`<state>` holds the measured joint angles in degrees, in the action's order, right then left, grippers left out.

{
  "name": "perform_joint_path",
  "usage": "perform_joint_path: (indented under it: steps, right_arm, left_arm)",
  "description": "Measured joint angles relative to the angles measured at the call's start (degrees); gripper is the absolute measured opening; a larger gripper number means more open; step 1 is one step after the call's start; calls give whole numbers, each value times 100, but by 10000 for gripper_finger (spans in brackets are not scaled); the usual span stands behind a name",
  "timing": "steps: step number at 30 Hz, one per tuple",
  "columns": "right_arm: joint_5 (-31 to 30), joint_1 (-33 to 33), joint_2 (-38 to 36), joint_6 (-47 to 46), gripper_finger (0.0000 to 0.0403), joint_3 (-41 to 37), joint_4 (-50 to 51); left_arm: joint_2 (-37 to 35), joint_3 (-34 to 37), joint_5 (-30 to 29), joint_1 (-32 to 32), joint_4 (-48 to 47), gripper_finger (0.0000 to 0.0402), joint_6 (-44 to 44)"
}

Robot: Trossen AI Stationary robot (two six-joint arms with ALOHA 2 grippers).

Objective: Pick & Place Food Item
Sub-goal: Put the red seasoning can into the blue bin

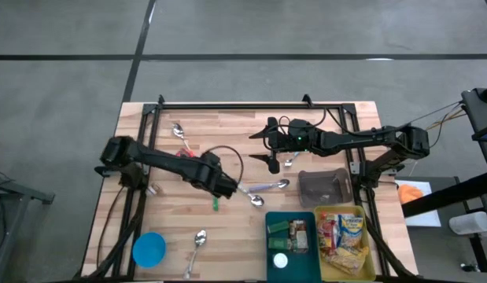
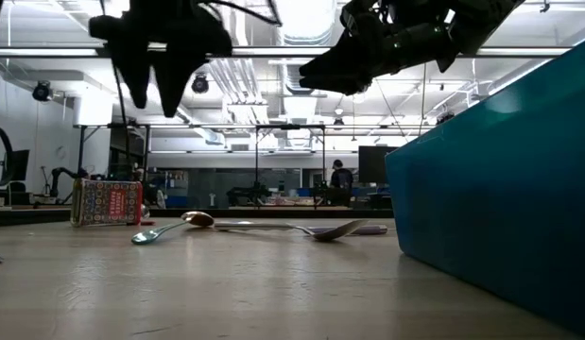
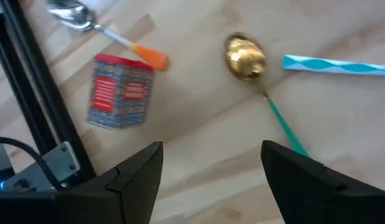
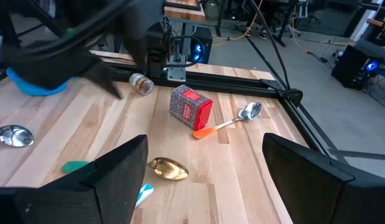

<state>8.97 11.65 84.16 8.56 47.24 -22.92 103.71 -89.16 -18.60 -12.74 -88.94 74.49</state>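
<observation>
Overhead, the left gripper [image 3: 211, 171] hangs with its 2 jaws spread and empty; ahead of them and to one side the red food box [image 3: 117, 92] lies on the table [image 3: 198, 124], apart from the gold spoon [image 3: 245, 56]. Opposite, the right gripper [image 4: 201, 171] hovers, jaws spread wide, the box well beyond them.
</observation>
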Motion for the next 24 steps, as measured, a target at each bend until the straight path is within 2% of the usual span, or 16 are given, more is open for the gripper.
perform_joint_path:
  steps: [8, 12, 16, 24]
  right_arm:
    - [0, 0, 0, 0, 315, 0, 1]
    - [0, 1, 0, 0, 315, 0, -1]
    - [0, 0, 0, 0, 315, 0, 0]
    - [0, 0, 0, 0, 315, 0, 0]
  left_arm:
    - [-1514, 1593, -20, 488, 867, 273, -34]
    - [-2175, 2379, 318, 1016, 1242, 273, -398]
    - [-2443, 2966, 799, 1771, 1414, 273, -1021]
    - [-2502, 3585, 883, 2842, 1994, 273, -2431]
